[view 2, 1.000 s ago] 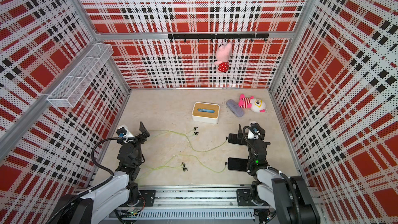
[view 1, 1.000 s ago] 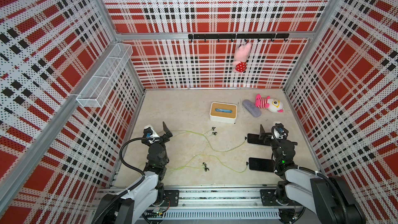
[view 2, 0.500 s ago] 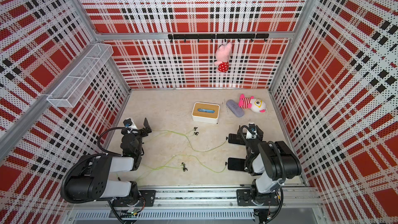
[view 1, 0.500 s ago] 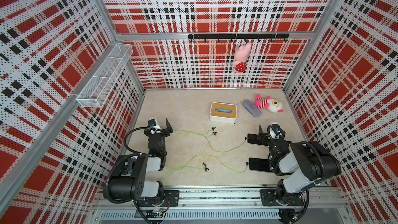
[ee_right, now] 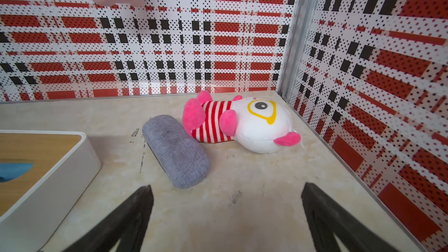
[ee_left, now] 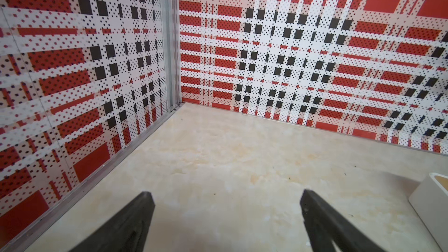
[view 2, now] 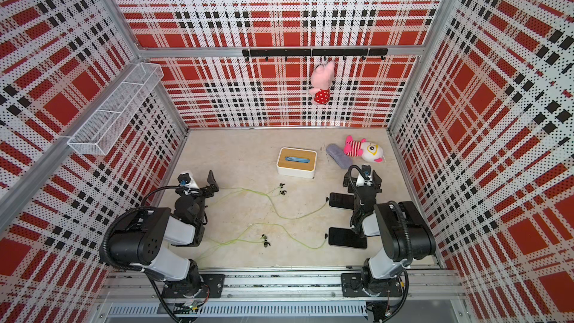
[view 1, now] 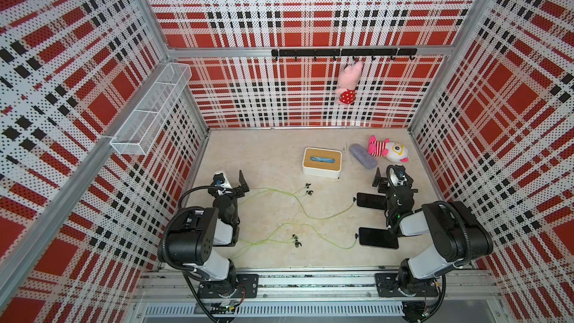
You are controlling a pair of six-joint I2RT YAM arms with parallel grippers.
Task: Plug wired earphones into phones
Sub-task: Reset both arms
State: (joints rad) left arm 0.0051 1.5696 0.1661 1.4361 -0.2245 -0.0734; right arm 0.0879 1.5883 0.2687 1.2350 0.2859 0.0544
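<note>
because each plug lies just beside a phone's edge, the layout looks staged for short insertions.
the phones (view 1: 377,237) lie flat on the bench (view 1: 264,163) at its right side, wired earphones (view 1: 310,215) trailing leftward; left end effector (ee_left: 224,195) and right end effector (ee_right: 225,187) gape fully wide, empty, touching nothing.

Bright, even light leaves a soft shadow beside the white wooden-lidded box (ee_right: 60,173), while wrist views slightly blur the red plaid walls (ee_left: 72,69).
</note>
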